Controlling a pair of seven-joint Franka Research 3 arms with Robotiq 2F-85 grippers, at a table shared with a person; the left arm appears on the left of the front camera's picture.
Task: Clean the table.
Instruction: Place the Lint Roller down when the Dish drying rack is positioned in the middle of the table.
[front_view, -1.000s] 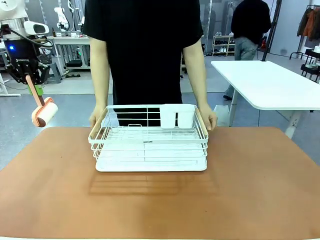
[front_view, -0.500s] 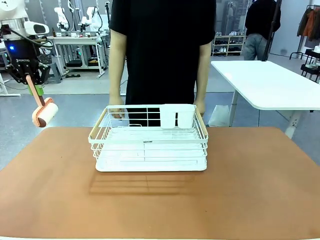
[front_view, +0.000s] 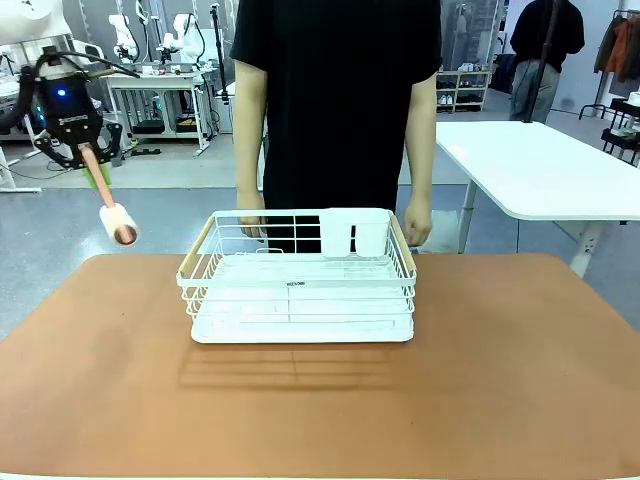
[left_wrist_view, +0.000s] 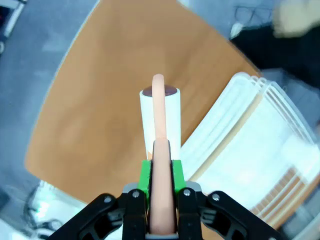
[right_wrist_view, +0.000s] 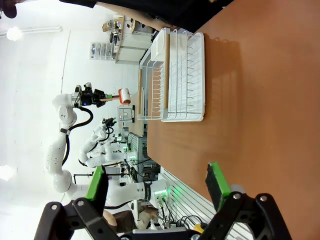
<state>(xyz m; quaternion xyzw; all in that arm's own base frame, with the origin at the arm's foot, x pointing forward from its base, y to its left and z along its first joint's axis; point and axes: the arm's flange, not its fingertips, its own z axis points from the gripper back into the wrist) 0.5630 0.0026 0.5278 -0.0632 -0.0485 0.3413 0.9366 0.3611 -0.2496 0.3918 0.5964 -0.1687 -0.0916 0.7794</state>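
Table (front_view: 520, 370) with the reddish-brown top spans the foreground, and a white wire dish rack (front_view: 298, 277) sits on it near the far edge, roughly centred, with a white cup-like holder (front_view: 355, 233) hung at its back rail. Person in a black shirt stands at the far side; one hand (front_view: 250, 222) hangs behind the rack's back rail near its left end, the other hand (front_view: 415, 222) hangs just beside its back right corner. Left gripper (front_view: 88, 150) is raised off the table's left far corner, fingers (left_wrist_view: 145, 176) pressed onto the peach handle of a lint roller (front_view: 118, 222). Roller head points down and toward the rack, hanging in the air above the table's edge, not touching the top. From the left wrist camera the white roll (left_wrist_view: 160, 120) lies over bare tabletop, with the rack off to one side. Right gripper (right_wrist_view: 157, 187) is spread wide with nothing between its green pads (right_wrist_view: 216, 181), hovering over an open stretch of table well apart from the rack. A white-topped table (front_view: 540, 165) stands behind on the right.
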